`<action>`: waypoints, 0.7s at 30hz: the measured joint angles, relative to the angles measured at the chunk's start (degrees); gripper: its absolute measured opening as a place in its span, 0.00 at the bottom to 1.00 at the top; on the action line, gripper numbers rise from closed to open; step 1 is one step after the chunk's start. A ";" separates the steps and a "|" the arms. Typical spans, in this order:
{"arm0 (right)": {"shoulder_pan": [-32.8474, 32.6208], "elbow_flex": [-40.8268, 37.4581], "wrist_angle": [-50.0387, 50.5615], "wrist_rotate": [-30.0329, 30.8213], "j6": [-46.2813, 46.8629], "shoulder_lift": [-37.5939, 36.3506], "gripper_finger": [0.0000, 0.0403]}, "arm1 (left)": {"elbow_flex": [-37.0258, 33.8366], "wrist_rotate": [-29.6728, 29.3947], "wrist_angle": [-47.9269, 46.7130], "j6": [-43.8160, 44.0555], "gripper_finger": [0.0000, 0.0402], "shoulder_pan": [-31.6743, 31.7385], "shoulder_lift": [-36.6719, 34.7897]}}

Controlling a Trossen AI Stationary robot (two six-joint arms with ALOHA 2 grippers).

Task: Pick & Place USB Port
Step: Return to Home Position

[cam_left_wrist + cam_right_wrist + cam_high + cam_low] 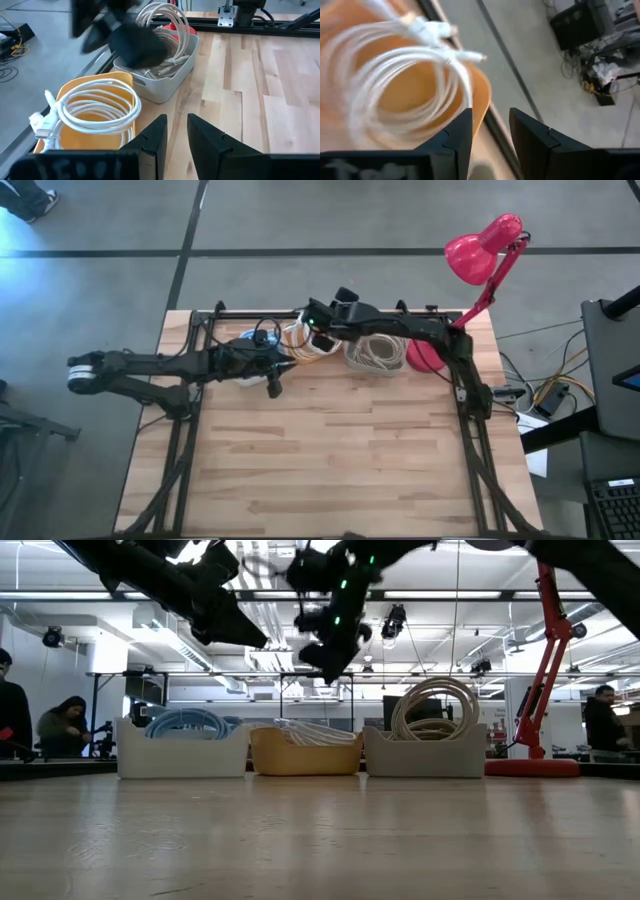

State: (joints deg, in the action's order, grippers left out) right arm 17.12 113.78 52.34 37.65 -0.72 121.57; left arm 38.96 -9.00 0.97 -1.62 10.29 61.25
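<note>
The right gripper (490, 117) shows its two dark fingers (459, 137) standing apart with nothing between them, above the rim of a yellow-orange plastic bin (483, 94). Inside the bin lies a coiled white charger cable (395, 67), its pale plug ends (427, 30) resting on top of the coil. Past the bin's edge run a dark frame rail (431, 11) and bare grey floor (520, 55), where a black box (575, 22) and a tangle of loose wires (600, 85) sit well away from the bin.
</note>
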 joint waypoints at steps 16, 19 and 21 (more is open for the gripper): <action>-15.82 -31.51 2.31 -13.03 9.82 -37.18 0.20 | -10.64 -0.05 -1.90 1.48 0.20 -0.38 -22.03; -17.04 -44.11 -11.13 -22.03 6.75 -46.88 0.20 | -17.28 -0.06 6.06 2.02 0.19 -0.38 -25.67; -17.15 -52.18 -20.43 -27.74 3.68 -52.79 0.20 | -21.59 -0.06 12.48 2.15 0.19 -0.38 -26.97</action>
State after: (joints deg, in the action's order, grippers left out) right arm -0.03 61.59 31.91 9.91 2.96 68.78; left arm 17.37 -9.06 13.46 0.53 9.91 34.28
